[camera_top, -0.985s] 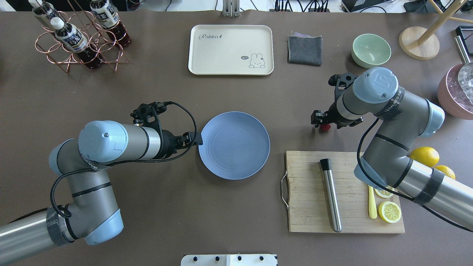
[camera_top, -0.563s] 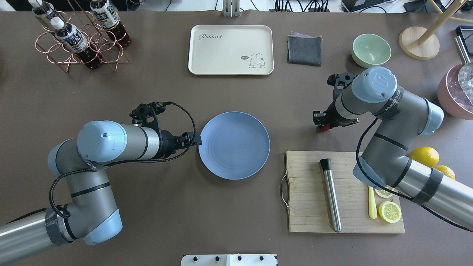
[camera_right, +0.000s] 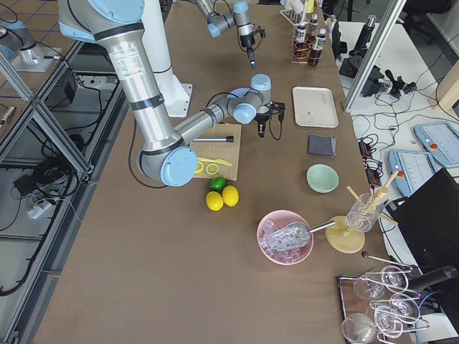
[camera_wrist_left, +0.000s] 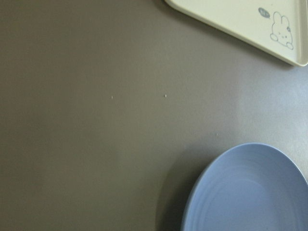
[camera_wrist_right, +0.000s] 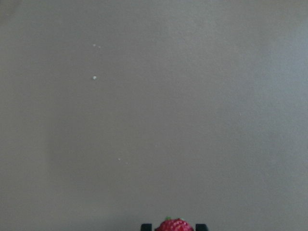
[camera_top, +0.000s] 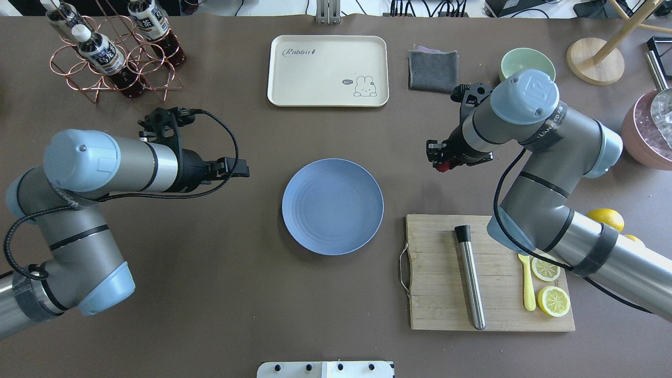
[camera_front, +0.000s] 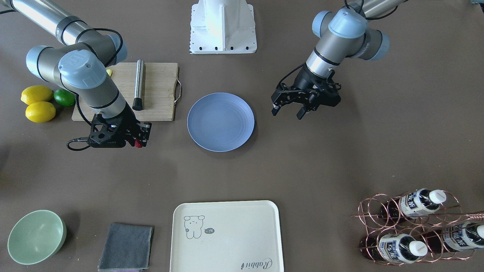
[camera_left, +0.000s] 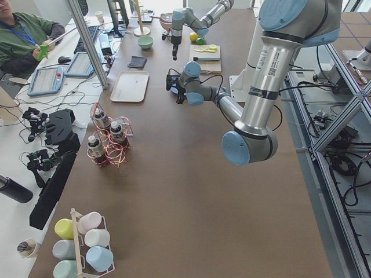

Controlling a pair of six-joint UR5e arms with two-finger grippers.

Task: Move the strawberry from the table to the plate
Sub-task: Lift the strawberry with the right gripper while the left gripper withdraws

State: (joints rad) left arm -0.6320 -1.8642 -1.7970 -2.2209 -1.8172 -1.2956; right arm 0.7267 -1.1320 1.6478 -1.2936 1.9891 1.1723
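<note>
The right claw (camera_top: pixel 440 161) is closed on the strawberry (camera_top: pixel 443 167). In the right wrist view the red berry (camera_wrist_right: pixel 174 224) sits pinched between the two black fingertips (camera_wrist_right: pixel 146 226) at the bottom edge, with only bare worktop (camera_top: pixel 236 294) beyond it. The pictures do not show how far the berry is off the surface.

Claw and berry are out to the right of the plate (camera_top: pixel 332 206), well apart from it and on the far side of the cutting board (camera_top: pixel 441 283). The right arm's elbow covers part of the green bowl (camera_top: pixel 517 59).

The left claw (camera_front: pixel 287 112) has its fingers spread wide and holds nothing. It is near the plate's left side and not touching it. Its wrist camera looks down on the plate rim (camera_wrist_left: pixel 250 192) and one corner of the cream tray (camera_wrist_left: pixel 240 19).

A steel rod (camera_top: pixel 471 278), a small yellow tool and two lemon slices (camera_top: pixel 554 301) lie on the board. Two lemons (camera_front: pixel 36 94) and a lime (camera_front: pixel 64 97) sit beside it. A grey cloth (camera_top: pixel 433 71) lies between tray and bowl.
</note>
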